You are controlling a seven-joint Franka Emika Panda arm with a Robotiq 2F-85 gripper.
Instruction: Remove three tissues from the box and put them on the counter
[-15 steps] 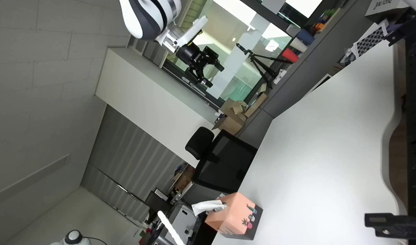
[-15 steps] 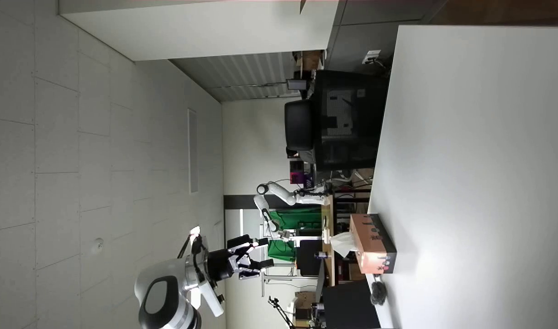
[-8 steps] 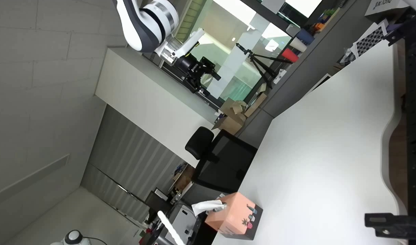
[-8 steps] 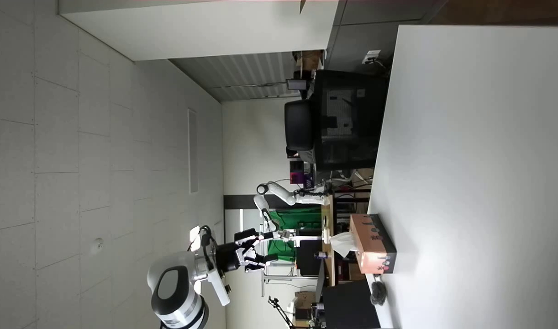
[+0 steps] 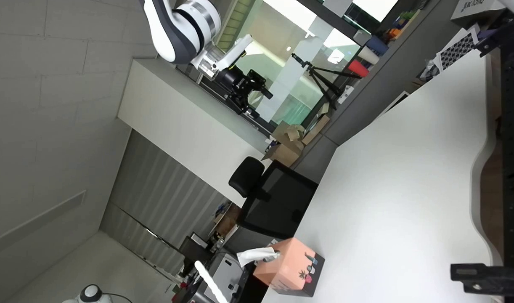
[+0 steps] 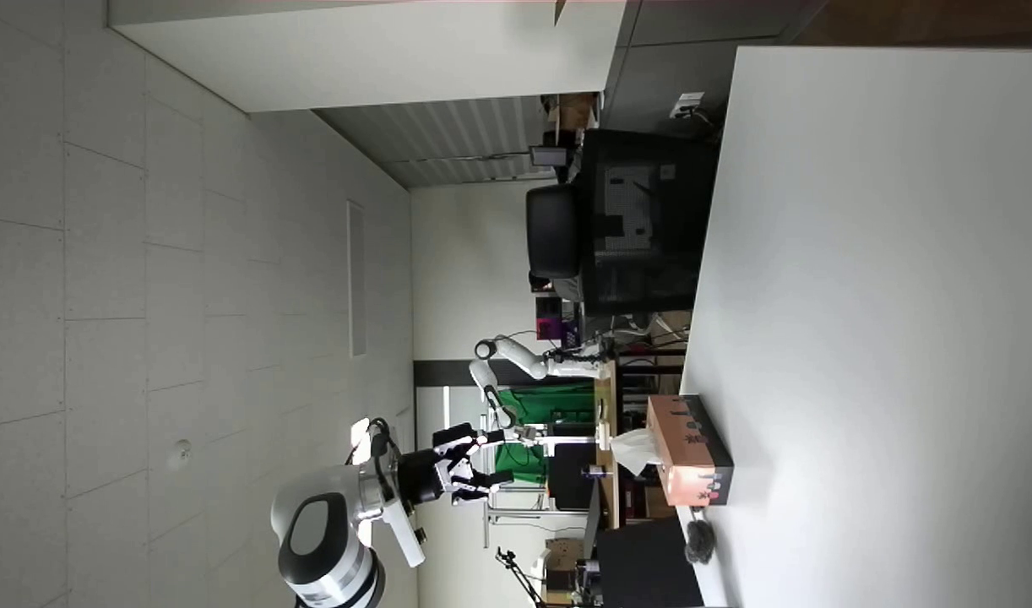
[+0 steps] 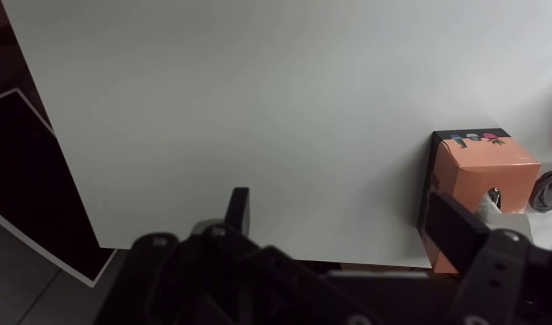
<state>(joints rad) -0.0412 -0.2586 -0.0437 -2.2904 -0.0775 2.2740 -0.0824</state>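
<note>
I held my end effector (image 7: 343, 210) higher than the desk (image 7: 258, 113), its fingers wide apart. At three o'clock in my wrist view the box (image 7: 488, 153) stood upright by the desk's edge, a tissue (image 6: 636, 451) poking from its top opening, a grey round thing (image 7: 547, 193) beside it.

White surface (image 6: 862, 295), smooth and wide, and here's 1 box (image 6: 693, 452) standing upright right by its edge, with 1 grey coil (image 7: 548, 192) lying just beside it!
</note>
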